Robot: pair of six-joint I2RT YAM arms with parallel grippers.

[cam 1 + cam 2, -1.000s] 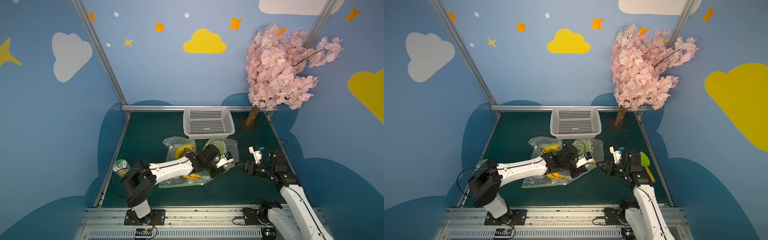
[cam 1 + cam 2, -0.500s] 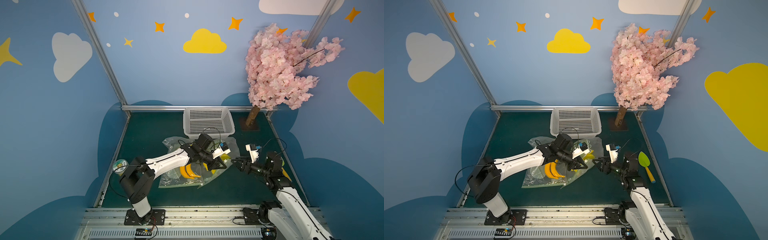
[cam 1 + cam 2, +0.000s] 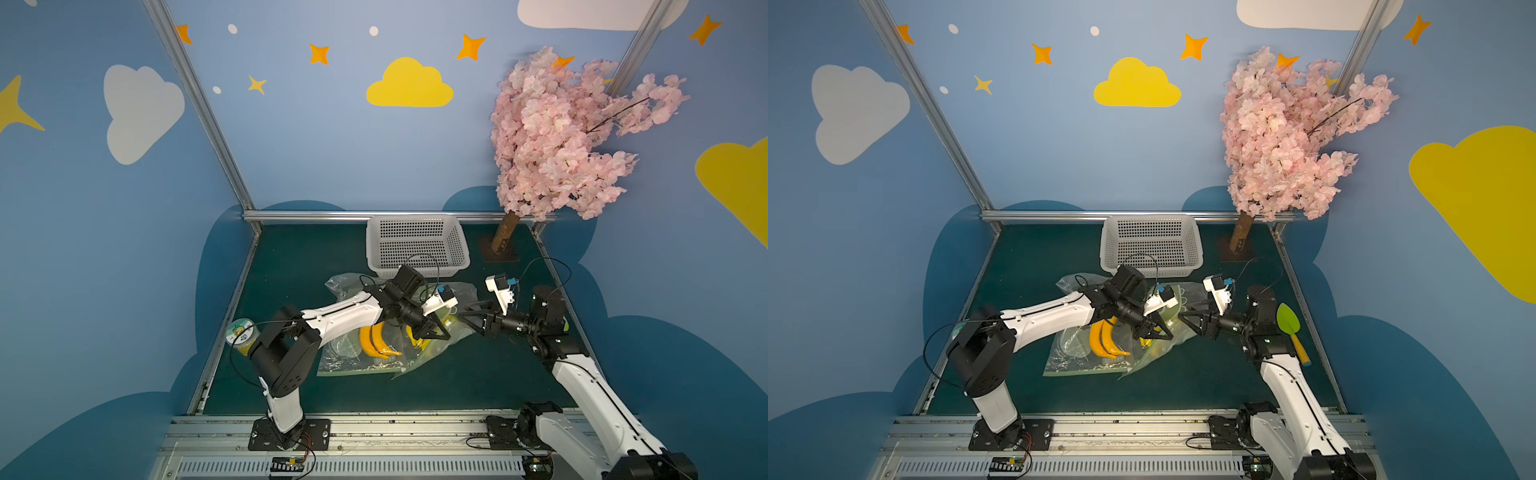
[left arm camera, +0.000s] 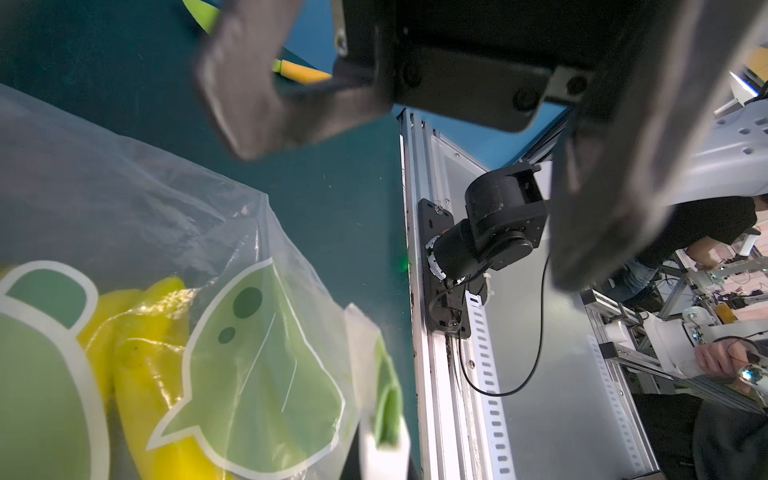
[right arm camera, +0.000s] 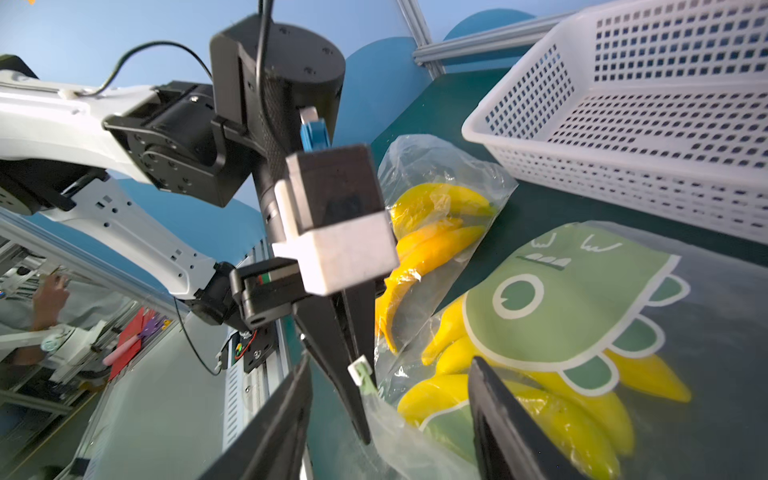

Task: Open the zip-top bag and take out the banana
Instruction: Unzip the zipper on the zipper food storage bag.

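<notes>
A zip-top bag [image 5: 561,299] with a green dinosaur print lies on the green mat, yellow bananas [image 5: 573,415] inside it. My left gripper [image 3: 436,330] is shut on the bag's white slider [image 5: 360,369], which also shows in the left wrist view as the white slider [image 4: 384,451]. My right gripper [image 5: 390,424] is open, its fingers [image 5: 498,415] still short of the bag's edge next to the slider. In both top views the two grippers nearly meet tip to tip, right gripper [image 3: 1187,318] facing left gripper [image 3: 1158,330].
A second clear bag [image 3: 357,361] with orange bananas [image 3: 376,343] lies to the left under my left arm. A white basket [image 3: 417,245] stands behind, a pink tree [image 3: 552,137] at the back right. A can [image 3: 241,334] sits at the left edge, a green spatula [image 3: 1289,326] at the right.
My left forearm has swung back and up, uncovering the orange bananas in the clear bag. My right gripper has moved left, towards the left gripper and the bag's edge.
</notes>
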